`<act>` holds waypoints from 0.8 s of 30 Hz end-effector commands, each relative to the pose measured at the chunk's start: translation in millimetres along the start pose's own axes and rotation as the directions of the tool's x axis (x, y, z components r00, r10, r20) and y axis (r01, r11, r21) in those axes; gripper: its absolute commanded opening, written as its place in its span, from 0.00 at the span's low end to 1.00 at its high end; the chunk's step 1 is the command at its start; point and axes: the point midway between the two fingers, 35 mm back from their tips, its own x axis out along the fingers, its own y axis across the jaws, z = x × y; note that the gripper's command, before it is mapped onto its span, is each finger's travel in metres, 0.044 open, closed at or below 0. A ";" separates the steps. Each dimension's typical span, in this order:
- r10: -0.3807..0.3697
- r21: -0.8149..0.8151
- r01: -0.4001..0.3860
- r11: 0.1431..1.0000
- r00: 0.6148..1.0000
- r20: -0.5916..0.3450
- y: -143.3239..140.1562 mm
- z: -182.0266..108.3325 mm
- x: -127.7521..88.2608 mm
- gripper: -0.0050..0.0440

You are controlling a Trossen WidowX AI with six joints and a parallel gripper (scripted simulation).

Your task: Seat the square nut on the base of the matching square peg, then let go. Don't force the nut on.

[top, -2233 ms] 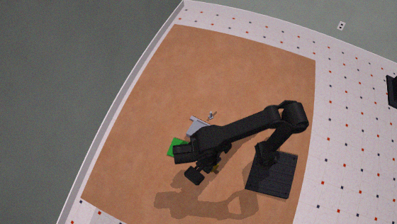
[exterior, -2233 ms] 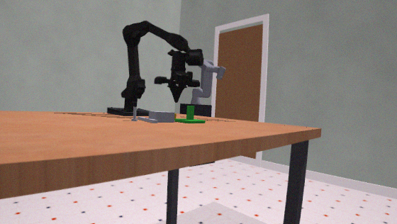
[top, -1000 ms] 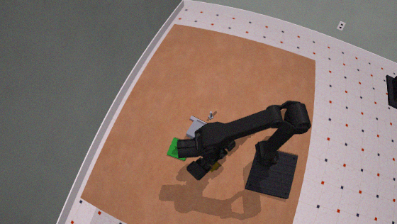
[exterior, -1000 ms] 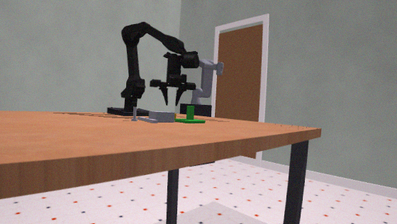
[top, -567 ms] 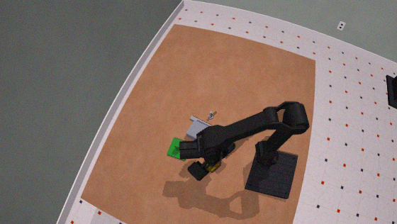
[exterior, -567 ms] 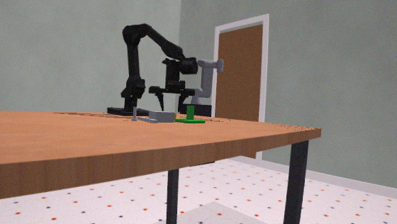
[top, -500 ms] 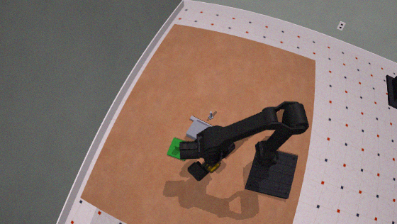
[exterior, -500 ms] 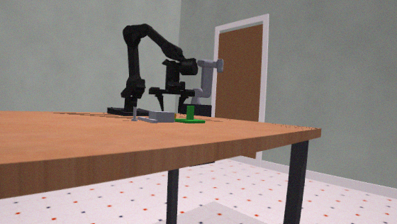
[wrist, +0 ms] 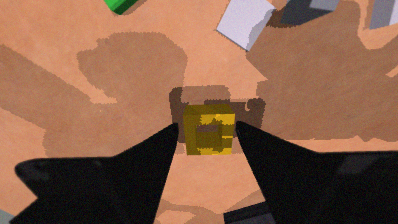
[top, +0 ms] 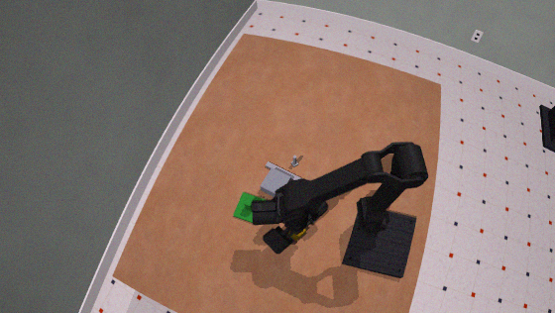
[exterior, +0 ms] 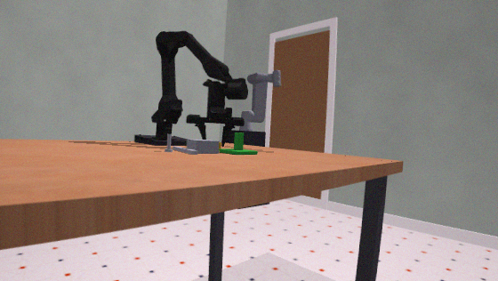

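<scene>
The yellow square nut [wrist: 209, 129] lies flat on the wooden table, its hole facing up. My gripper [wrist: 207, 126] is open, with one black finger on each side of the nut and small gaps between fingers and nut. From above, the gripper [top: 283, 237] hangs just to the right of the green square peg base [top: 244, 207], and a bit of the nut [top: 298, 234] shows under it. In the side view the gripper [exterior: 213, 126] is low over the table, left of the upright green peg [exterior: 238, 140]. I cannot tell whether the fingertips touch the table.
A grey block with a flat plate [top: 276, 179] lies just behind the green base, and a small grey upright pin [top: 294, 160] stands beyond it. The arm's black base plate [top: 381, 242] sits at the table's right side.
</scene>
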 end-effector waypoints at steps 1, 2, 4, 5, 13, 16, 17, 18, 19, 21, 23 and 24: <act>0.010 0.002 -0.010 1.000 1.000 0.006 1.8 1.2 -1.1 0.58; 0.010 0.002 -0.010 1.000 1.000 0.006 1.8 1.2 -1.1 0.57; 0.010 0.002 -0.010 1.000 1.000 0.006 1.8 1.2 -1.1 0.55; 0.010 0.002 -0.010 1.000 1.000 0.006 1.8 1.2 -1.1 0.55; 0.010 0.002 -0.010 1.000 1.000 0.006 1.8 1.2 -1.1 0.44; 0.010 0.002 -0.010 1.000 1.000 0.006 1.8 1.2 -1.1 0.37; 0.010 0.002 -0.010 1.000 1.000 0.006 1.8 1.3 -1.4 0.32; 0.011 0.002 -0.011 1.000 1.000 0.006 2.0 1.5 -2.4 0.27; 0.011 0.002 -0.011 1.000 1.000 0.006 2.4 1.7 -4.0 0.22; 0.011 0.002 -0.011 1.000 1.000 0.006 2.8 2.1 -6.3 0.17; 0.011 0.002 -0.011 1.000 1.000 0.006 3.4 2.6 -9.2 0.12; 0.011 0.002 -0.011 1.000 1.000 0.006 4.0 3.1 -12.5 0.10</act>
